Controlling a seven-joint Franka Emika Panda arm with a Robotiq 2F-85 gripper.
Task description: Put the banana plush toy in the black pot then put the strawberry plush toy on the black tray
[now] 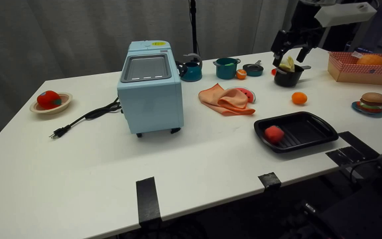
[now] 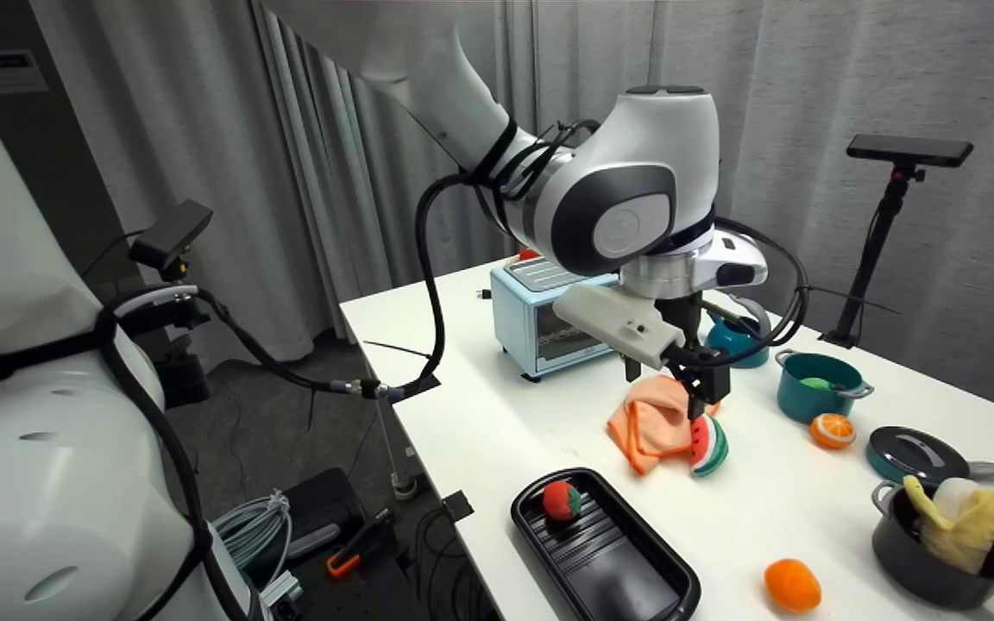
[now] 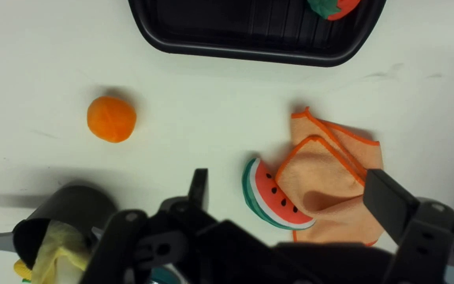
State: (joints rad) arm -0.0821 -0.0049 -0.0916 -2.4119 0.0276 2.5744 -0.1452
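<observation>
The pale-yellow banana plush toy [image 2: 963, 530] sits inside the black pot [image 2: 928, 565], its top sticking out above the rim; it also shows in an exterior view [image 1: 287, 64] and in the wrist view [image 3: 63, 250]. The red strawberry plush toy [image 2: 561, 500] lies on the ridged end of the black tray [image 2: 648, 595]; it also shows in an exterior view [image 1: 274, 134] and partly in the wrist view [image 3: 341, 8]. My gripper [image 3: 288, 187] is open and empty, raised above the watermelon slice and the cloth, apart from both toys.
An orange cloth [image 3: 329, 173] and a watermelon slice [image 3: 272, 197] lie below the gripper. An orange round fruit [image 2: 792, 585] lies between tray and pot. A blue toaster oven [image 1: 151, 103], teal pot [image 1: 225, 69], kettle [image 1: 191, 71], pan [image 2: 920, 455], basket [image 1: 363, 73] and burger [image 1: 371, 102] stand around.
</observation>
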